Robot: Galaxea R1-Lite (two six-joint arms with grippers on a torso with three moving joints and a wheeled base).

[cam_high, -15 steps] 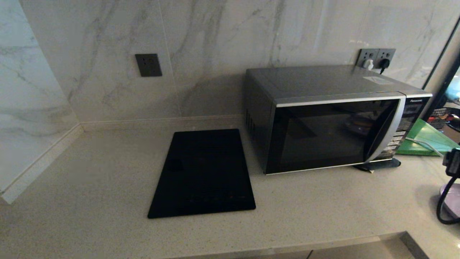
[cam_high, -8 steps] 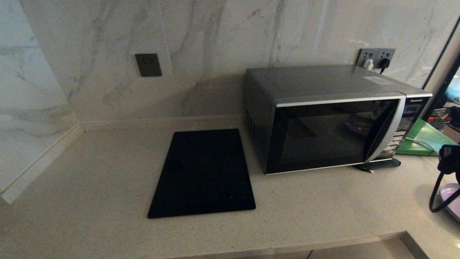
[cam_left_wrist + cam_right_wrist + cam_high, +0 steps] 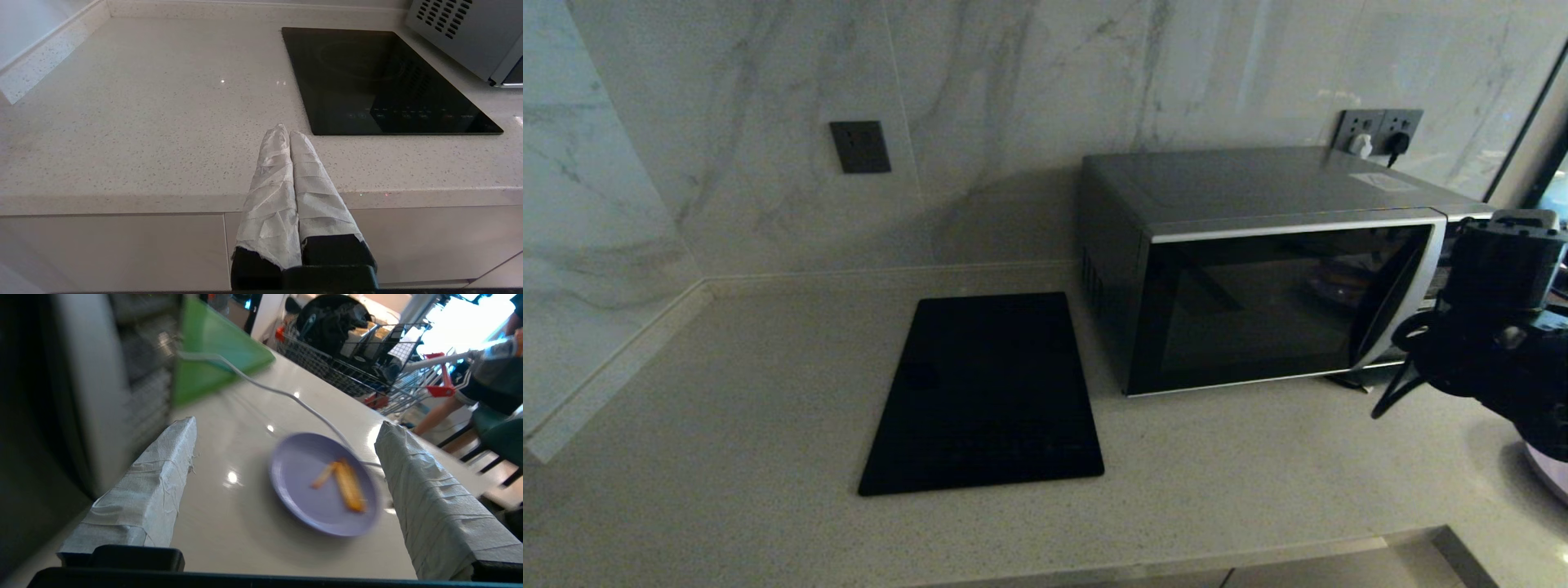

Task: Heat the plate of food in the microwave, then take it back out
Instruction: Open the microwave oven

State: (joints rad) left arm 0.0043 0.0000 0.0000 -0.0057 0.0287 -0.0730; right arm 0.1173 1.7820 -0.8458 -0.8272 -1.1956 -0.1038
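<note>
The plate of food (image 3: 322,486) is seen on the desk (image 3: 768,392) near its right edge, beside the shut microwave (image 3: 1274,269). The right gripper (image 3: 286,441) is held wide open, empty, above the plate. The left gripper (image 3: 284,132) is parked closed at the desk's front edge.

Closed left claw (image 3: 289,131) — beside cooktop (image 3: 384,81)

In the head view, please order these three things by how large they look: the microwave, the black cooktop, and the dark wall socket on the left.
1. Microwave, largest.
2. Black cooktop, clearly smaller in area.
3. Dark wall socket, by far the smallest.
</note>
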